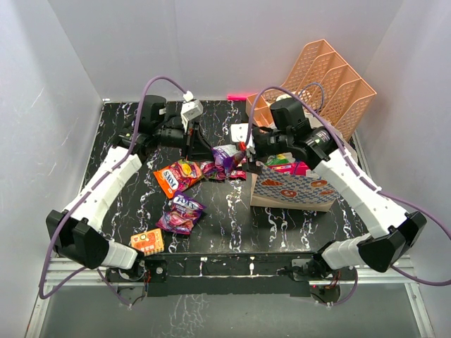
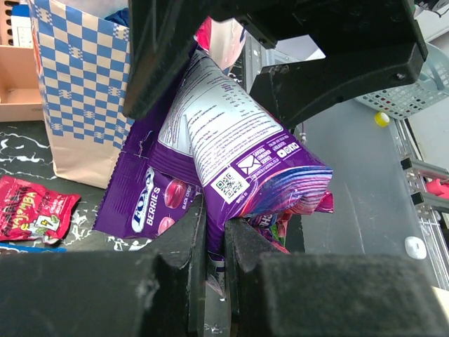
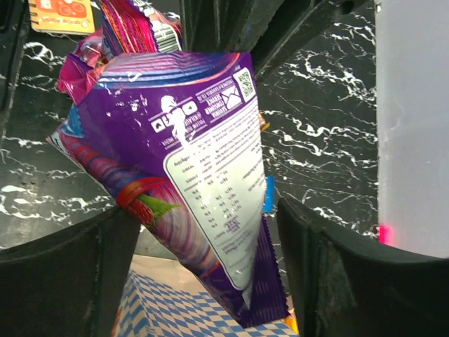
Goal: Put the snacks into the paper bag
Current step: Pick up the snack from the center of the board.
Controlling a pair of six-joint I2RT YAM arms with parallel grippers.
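My left gripper (image 2: pixel 215 242) is shut on the bottom edge of a purple snack packet (image 2: pixel 238 154), holding it up off the table beside the paper bag (image 1: pixel 292 189). My right gripper (image 3: pixel 210 281) is open, one finger on each side of the packet's far end (image 3: pixel 203 175), with gaps on both sides. From above, the two grippers meet over the packet (image 1: pixel 227 156), the left gripper (image 1: pixel 213 153) facing the right gripper (image 1: pixel 248 149). A purple Fox's berries packet (image 2: pixel 140 203) lies below. The bag's blue checked wall (image 2: pixel 81 91) stands just behind.
Loose on the marble table are a red-orange packet (image 1: pixel 176 176), a purple Fox's packet (image 1: pixel 182 213) and a small orange packet (image 1: pixel 146 241). A red packet (image 2: pixel 28 210) lies near the bag. The peach mesh organizer (image 1: pixel 324 81) leans at the back right.
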